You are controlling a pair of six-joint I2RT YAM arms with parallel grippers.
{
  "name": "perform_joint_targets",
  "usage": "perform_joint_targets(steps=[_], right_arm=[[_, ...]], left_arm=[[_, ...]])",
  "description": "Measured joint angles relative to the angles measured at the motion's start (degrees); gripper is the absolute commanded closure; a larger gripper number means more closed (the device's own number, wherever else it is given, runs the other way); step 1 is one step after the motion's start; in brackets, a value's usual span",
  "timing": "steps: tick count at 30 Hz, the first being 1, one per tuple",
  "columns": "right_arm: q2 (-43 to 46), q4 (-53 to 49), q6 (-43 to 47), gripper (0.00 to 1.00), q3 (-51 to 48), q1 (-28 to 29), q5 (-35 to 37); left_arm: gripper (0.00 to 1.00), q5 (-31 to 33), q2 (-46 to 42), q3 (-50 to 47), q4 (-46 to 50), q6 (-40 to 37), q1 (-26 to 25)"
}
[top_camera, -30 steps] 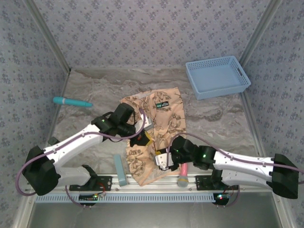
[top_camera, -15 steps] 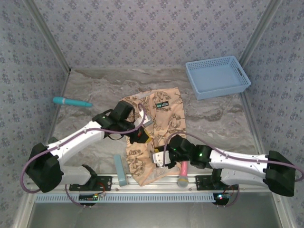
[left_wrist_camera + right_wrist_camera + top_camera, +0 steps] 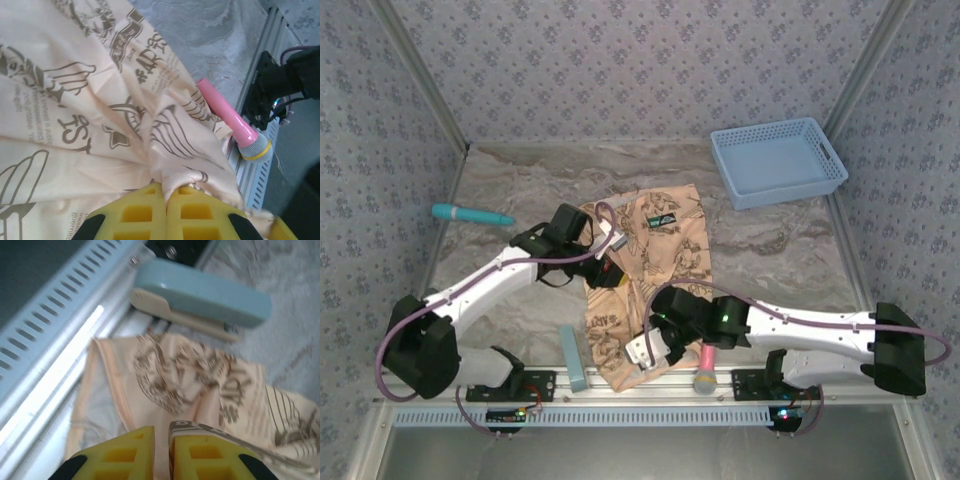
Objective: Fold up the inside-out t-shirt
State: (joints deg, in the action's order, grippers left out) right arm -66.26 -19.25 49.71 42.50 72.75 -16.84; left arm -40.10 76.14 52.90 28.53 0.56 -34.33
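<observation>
The inside-out t-shirt (image 3: 665, 235), peach-tan with a brown print, lies crumpled from the table's middle down to the front rail. My left gripper (image 3: 607, 272) sits over its left middle. In the left wrist view that gripper (image 3: 167, 190) has its yellow pads pressed together on a raised fold of the t-shirt (image 3: 75, 100). My right gripper (image 3: 642, 352) is at the shirt's near end by the rail. In the right wrist view this gripper (image 3: 161, 432) has its jaws nearly together, with a printed fold of the t-shirt (image 3: 170, 375) lying against the right pad.
A light blue stapler (image 3: 573, 357) (image 3: 200, 295) lies left of the shirt's near end. A pink microphone (image 3: 705, 368) (image 3: 227, 120) lies right of it on the rail. A teal pen (image 3: 470, 214) rests at the far left, a blue basket (image 3: 788, 193) at the back right.
My right gripper has slid left and toward the front rail, and its jaws have closed in on the cloth. My left gripper has drawn back and left, still gripping its fold.
</observation>
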Motion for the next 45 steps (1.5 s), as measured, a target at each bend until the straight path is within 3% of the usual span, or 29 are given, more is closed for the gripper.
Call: perform_joint_targets(steps=[2, 5, 8, 12, 20, 25, 27, 29, 32, 35, 37, 39, 45], right_arm=[[-1.27, -0.09, 0.13, 0.76, 1.29, 1.51, -1.86], [-2.62, 0.52, -0.24, 0.57, 1.79, 2.16, -3.85], [-1.86, 0.68, -0.39, 0.5, 1.77, 1.79, -4.5], [3.85, 0.79, -0.81, 0.48, 0.15, -2.19, -6.91], [17.07, 7.21, -6.36, 0.48, -6.19, -15.58, -12.44], [16.63, 9.25, -17.2, 0.45, -7.61, -23.39, -7.8], [15.98, 9.09, -24.92, 0.4, -7.61, -27.15, -4.35], [15.39, 8.41, -32.96, 0.38, -7.54, -30.34, 0.17], [12.55, 4.39, -46.95, 0.4, -6.12, -37.09, 5.64], [6.51, -0.13, -59.41, 0.39, -3.58, -45.16, 6.93], [2.29, -2.05, -65.18, 0.4, -2.93, -49.46, 6.38], [-1.53, -3.3, -68.89, 0.42, -2.93, -51.67, 5.4], [-12.11, -2.97, -73.22, 0.5, -1.55, -50.18, 4.85]], left_arm=[[1.0, -0.2, 0.46, -0.02, -0.26, 1.18, -0.28], [1.0, -0.98, 0.46, -0.09, -0.76, 2.34, -0.55], [0.99, -0.72, 0.04, -0.55, -1.2, 2.56, -0.52], [0.98, 0.98, -2.1, -2.01, -1.11, 2.34, -0.42], [0.91, 5.35, -2.6, -2.73, -0.48, 1.03, 0.09], [0.67, 8.9, -0.79, -3.37, -0.07, 0.11, 2.4], [0.5, 10.4, -0.74, -3.74, 0.35, 0.35, 3.72], [0.43, 11.96, -0.74, -3.65, 0.39, 1.62, 4.33], [0.39, 13.68, -0.72, -2.56, 1.03, 4.31, 3.91], [0.27, 15.56, -0.28, -0.46, 0.52, 4.74, -0.33], [0.27, 17.66, 1.51, 1.46, -0.28, 5.11, -4.42], [0.3, 19.93, 5.86, 4.9, -0.04, 7.28, -5.11], [0.33, 28.28, 26.29, 20.26, -0.37, 14.19, 7.21]])
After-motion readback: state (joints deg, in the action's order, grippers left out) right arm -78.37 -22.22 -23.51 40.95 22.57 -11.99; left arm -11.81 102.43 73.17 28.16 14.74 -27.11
